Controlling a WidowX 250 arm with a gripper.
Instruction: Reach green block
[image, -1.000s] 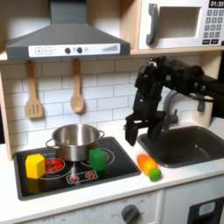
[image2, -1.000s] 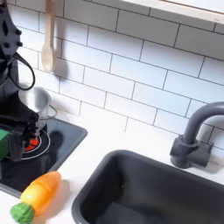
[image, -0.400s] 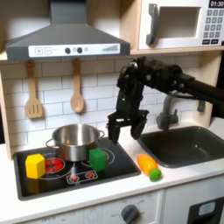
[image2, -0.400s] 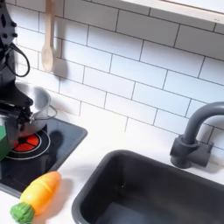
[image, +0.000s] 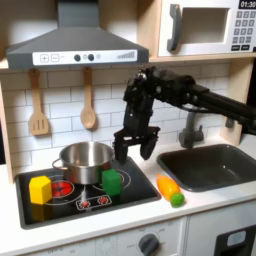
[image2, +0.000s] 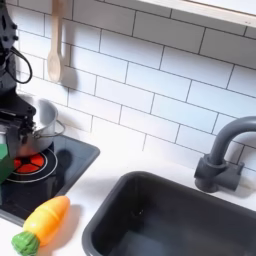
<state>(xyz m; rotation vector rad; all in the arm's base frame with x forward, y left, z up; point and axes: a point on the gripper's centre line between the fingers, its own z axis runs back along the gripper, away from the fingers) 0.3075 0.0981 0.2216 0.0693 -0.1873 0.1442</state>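
In the first exterior view the black gripper (image: 133, 150) hangs with its jaws apart and nothing between them, its two fingers pointing down above the back right part of the black stovetop (image: 140, 185), just beside the steel pot (image: 86, 160) on that pot's right. The green block (image: 112, 180) stands on the stovetop just right of its centre, in front of the pot and slightly right of it, below and a little left of the gripper and apart from it. A yellow block (image: 40, 189) sits near the stovetop's front left corner, well apart from the green one. On the white counter (image: 200, 205), between the stovetop's right edge and the dark sink (image: 215, 165), lies an orange toy with a green tip (image: 171, 190). Two wooden utensils (image: 88, 104) hang on the tiled wall under the range hood (image: 75, 40), and a microwave (image: 205, 27) sits at the upper right. In the second exterior view the arm's dark body (image2: 10, 70) stands at the left edge over the pot, a sliver of the green block shows at the left edge of the stovetop, the orange toy lies at the counter's front edge, and a grey faucet (image2: 225, 155) rises behind the sink.
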